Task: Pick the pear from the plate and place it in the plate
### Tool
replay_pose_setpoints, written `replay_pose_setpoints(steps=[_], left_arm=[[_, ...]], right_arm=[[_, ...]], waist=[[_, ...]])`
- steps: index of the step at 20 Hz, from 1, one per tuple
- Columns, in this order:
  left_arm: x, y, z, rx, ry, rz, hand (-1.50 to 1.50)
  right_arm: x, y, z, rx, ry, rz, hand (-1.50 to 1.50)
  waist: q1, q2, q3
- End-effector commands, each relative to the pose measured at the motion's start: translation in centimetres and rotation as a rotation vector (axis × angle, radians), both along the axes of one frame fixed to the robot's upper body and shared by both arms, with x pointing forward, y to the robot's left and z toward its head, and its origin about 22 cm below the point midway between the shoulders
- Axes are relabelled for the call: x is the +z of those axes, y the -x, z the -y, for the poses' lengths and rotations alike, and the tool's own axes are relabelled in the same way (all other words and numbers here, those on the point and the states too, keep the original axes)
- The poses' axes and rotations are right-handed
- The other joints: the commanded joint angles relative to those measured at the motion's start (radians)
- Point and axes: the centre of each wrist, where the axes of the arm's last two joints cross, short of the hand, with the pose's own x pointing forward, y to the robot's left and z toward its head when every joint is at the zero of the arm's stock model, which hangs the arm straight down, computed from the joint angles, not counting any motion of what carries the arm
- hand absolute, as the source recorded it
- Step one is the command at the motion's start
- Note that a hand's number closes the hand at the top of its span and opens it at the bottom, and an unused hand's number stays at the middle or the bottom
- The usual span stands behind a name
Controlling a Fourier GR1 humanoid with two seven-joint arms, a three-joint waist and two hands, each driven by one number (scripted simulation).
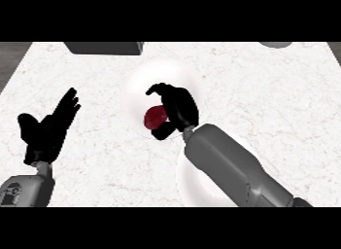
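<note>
Dark-red pear (156,116) gripped in the right hand's (177,108) curled fingers above a white plate (141,80) mid-counter; left hand (49,127) rests open near the left edge.

Count, head view: two white round plates, far plate (141,80) and near plate (201,187), both faint against the counter. One dark red rounded fruit (156,116). Two black hands: left (49,127), right (177,107). One grey box-shaped object (105,47); one grey rounded object (275,44), possibly a bowl.
</note>
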Motion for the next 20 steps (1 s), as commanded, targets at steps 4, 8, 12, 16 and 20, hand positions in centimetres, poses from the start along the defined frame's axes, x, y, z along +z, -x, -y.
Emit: replay_pose_setpoints(steps=[4,8,12,16,20], left_arm=[[0.3,0.2,-1.1,0.007,0.0,-0.009,0.0],[0.6,-1.1,-1.0,0.016,0.009,-0.024,0.0],[-0.4,-0.5,-0.2,0.027,0.004,-0.002,0.0],[-0.2,-0.3,-0.3,0.026,0.005,-0.014,0.0],[0.4,-0.9,-1.0,0.041,-0.017,-0.003,0.0]], right_arm=[[0.8,-0.8,0.4,0.105,-0.186,0.189,-1.5],[3.5,1.2,-0.6,0.249,-0.443,0.208,-1.5],[4.7,1.4,0.4,0.198,-0.586,0.116,-1.5],[4.7,1.1,1.4,0.166,-0.699,-0.106,-1.5],[5.7,0.3,3.5,0.221,-0.735,-0.194,-1.5]], waist=[[0.002,-0.003,0.001],[-0.009,-0.004,0.001],[-0.031,-0.01,0.0],[-0.023,-0.008,0.0],[-0.03,-0.009,0.0]])
